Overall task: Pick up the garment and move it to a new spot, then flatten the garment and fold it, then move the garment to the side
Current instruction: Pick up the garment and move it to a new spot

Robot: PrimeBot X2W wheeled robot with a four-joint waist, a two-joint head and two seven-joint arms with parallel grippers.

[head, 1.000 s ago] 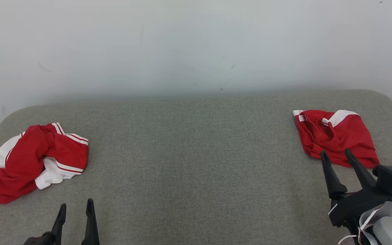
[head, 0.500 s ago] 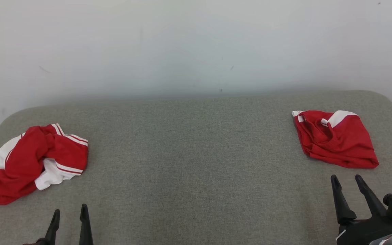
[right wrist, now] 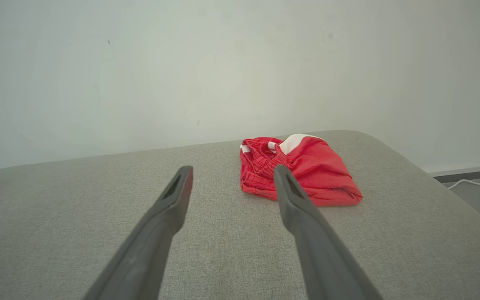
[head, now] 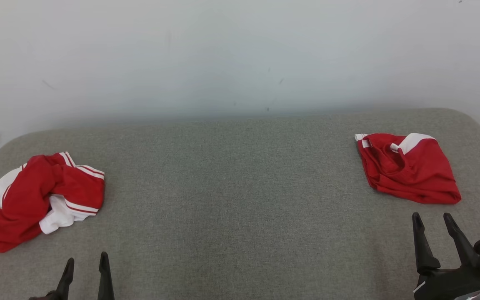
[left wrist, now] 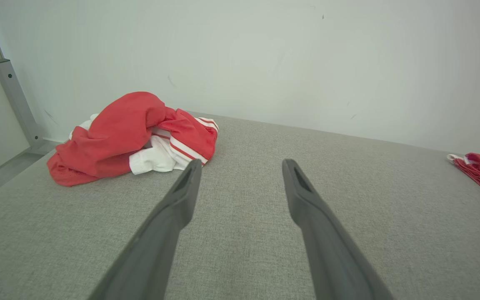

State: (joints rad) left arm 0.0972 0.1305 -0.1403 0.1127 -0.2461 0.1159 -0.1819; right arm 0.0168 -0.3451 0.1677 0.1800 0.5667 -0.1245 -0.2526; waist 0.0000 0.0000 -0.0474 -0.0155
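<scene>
Far left, head view: crumpled red-and-white garment (head: 36, 200), heaped in a loose mound near the left edge of a grey fabric-covered worktop (head: 240, 196). Red cloth on top, white panel along the left flank, white cuff with thin red stripes poking out at the right. In the left wrist view, a grey metal post (left wrist: 15, 96) standing behind it, by the wall.

Just right of that and nearer the camera, at the bottom edge: left hand (head: 86, 259), two dark fingers pointing up the picture, spread apart, pinching nothing, clear of the crumpled garment.

Middle: wide stretch of grey worktop fabric, backed by a plain pale wall (head: 240, 54) with a few faint scuffs.

Right side, toward the far right corner: folded red shorts (head: 406, 171), lying flat in a compact, roughly diamond-shaped packet. Gathered waistband and white trim at the far end, white patch at the upper right. Well apart from the crumpled garment, almost the whole width of the worktop between the two.

Lower right corner: right hand (head: 431, 218), fingers likewise spread wide, gripping nothing, tips near the shorts' front edge but not touching it.

Far right in the right wrist view, past the worktop's rounded corner: thin white cable (right wrist: 477, 182) on the floor.
</scene>
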